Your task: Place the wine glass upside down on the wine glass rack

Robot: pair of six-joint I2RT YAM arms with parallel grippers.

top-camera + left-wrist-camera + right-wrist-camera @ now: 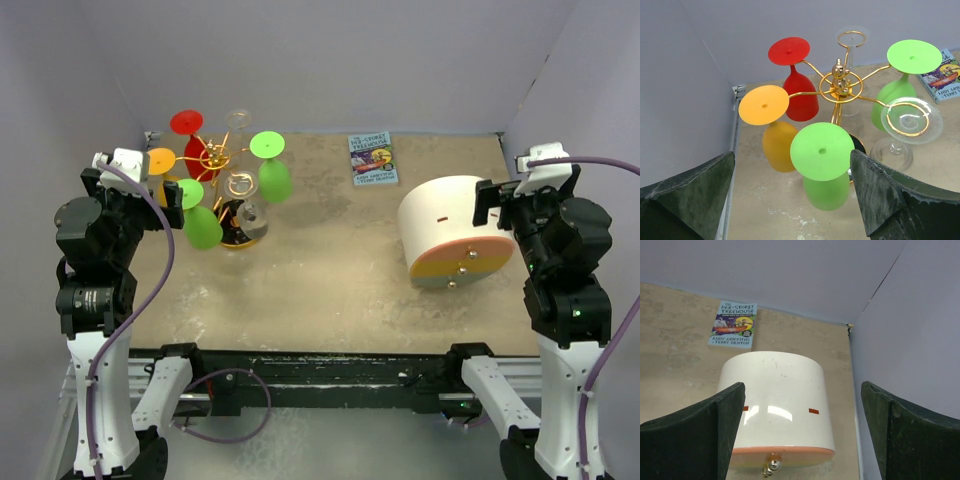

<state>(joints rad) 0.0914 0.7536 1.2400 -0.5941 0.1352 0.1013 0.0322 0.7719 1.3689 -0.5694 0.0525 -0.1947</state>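
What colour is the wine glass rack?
The wine glass rack is gold, clearest from the left wrist.

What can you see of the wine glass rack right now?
The wine glass rack is gold wire: a central post topped by a knob and ring, with curled loop arms fanning out, on a round black base. It stands upright at the far left of the table. Hanging upside down from its loops are a red glass, an orange glass, two green glasses and at least one clear glass. Nothing else touches it.
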